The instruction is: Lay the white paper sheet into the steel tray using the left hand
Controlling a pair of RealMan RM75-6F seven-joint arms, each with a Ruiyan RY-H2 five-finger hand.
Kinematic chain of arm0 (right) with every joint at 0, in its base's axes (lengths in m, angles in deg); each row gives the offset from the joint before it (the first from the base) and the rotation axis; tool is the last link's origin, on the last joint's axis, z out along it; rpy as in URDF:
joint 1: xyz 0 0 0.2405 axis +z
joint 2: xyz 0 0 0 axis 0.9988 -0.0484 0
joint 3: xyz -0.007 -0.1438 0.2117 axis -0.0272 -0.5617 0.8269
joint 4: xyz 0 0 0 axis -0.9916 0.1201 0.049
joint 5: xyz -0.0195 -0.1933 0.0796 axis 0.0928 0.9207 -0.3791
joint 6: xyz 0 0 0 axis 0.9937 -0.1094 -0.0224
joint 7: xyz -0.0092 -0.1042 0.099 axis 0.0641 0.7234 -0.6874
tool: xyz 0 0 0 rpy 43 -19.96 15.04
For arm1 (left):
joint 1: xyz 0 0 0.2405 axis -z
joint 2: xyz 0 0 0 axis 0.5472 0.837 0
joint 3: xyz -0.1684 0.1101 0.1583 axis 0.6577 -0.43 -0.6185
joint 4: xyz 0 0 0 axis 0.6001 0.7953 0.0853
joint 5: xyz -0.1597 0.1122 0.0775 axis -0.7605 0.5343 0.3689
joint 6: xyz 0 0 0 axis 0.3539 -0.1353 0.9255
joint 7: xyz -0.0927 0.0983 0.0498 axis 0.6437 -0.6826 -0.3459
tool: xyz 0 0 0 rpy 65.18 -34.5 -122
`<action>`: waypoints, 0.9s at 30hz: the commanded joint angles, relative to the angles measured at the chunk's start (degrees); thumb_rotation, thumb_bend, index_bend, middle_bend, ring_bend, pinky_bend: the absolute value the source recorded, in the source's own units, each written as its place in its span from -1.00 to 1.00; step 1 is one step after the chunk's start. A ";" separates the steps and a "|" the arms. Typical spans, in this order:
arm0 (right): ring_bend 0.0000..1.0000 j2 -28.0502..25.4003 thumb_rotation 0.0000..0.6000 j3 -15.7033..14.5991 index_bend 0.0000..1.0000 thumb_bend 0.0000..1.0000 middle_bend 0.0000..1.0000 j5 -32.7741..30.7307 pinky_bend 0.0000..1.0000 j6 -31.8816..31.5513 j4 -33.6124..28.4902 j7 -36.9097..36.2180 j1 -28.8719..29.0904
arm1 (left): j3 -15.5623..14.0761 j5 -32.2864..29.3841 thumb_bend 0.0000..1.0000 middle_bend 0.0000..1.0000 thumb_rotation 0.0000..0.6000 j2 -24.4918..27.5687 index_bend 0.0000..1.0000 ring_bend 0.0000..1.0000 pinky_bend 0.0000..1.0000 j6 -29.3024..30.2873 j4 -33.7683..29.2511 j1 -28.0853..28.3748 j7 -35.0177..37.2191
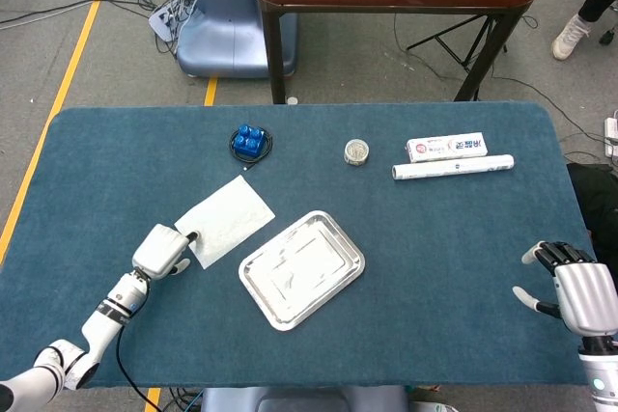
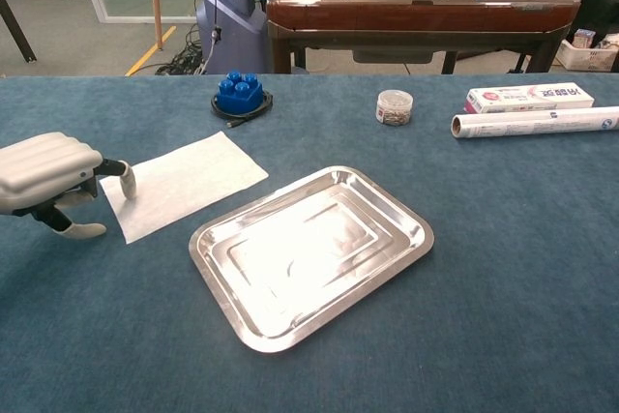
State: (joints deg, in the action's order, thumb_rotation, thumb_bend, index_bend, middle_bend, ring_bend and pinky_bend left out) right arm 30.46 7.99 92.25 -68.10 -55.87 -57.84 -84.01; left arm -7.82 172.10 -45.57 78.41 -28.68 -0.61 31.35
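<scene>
**Paper on table, left hand at its corner**

White paper sheet lies flat on the table, just left of the steel tray, apart from it. Left hand sits at the sheet's near-left corner, fingers curled, one fingertip on or just over the edge; can't tell if it's pinching. Right hand is at the table's right edge, fingers spread, holding nothing.

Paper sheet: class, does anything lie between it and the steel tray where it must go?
Nothing visible does. The paper sheet lies flat on the blue table just left of the steel tray, with only bare cloth between them. The left hand is at the sheet's left edge.
</scene>
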 commanded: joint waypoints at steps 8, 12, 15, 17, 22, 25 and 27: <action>-0.32 -0.18 1.00 0.07 -0.06 -0.81 -0.15 0.07 -0.06 -0.25 -0.04 -0.30 -0.09 | 0.00 0.58 -0.56 1.00 1.00 -2.72 -0.16 1.00 1.00 2.30 4.10 -0.05 2.77; -0.31 -0.20 1.00 0.08 -0.06 -0.81 -0.15 0.09 -0.06 -0.25 -0.03 -0.33 -0.08 | -0.17 0.57 -0.56 1.00 1.00 -3.32 -0.15 1.00 1.00 2.31 5.23 -0.09 3.52; -0.31 -0.21 1.00 0.08 -0.06 -0.81 -0.15 0.06 -0.06 -0.17 -0.05 -0.31 -0.07 | -0.29 0.62 -0.56 1.00 1.00 -3.54 -0.15 1.00 1.00 2.30 5.69 -0.03 3.88; -0.31 -0.23 1.00 0.08 -0.06 -0.81 -0.15 0.04 -0.06 -0.14 -0.08 -0.31 -0.07 | -0.28 0.67 -0.56 1.00 1.00 -3.66 -0.15 1.00 1.00 2.53 5.87 0.03 4.16; -0.31 -0.30 1.00 0.12 -0.06 -0.81 -0.15 0.10 -0.06 -0.32 -0.12 -0.42 -0.11 | -0.27 0.77 -0.56 1.00 1.00 -3.79 -0.12 1.00 1.00 2.99 6.04 0.15 4.81; -0.31 -0.37 1.00 0.12 -0.06 -0.81 -0.15 0.14 -0.06 -0.38 -0.14 -0.50 -0.14 | -0.36 0.86 -0.50 1.00 1.00 -3.91 -0.10 1.00 1.00 3.15 6.18 0.20 5.11; -0.31 -0.41 1.00 0.15 -0.06 -0.81 -0.15 0.10 -0.06 -0.39 -0.14 -0.55 -0.15 | -0.48 0.98 -0.44 1.00 1.00 -4.03 -0.08 1.00 1.00 3.25 6.30 0.23 5.30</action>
State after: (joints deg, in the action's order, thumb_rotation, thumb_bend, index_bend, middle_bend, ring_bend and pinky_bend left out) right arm 30.05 8.13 92.35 -68.49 -56.01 -58.40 -84.16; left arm -8.29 173.07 -49.59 81.66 -22.40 -0.38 36.63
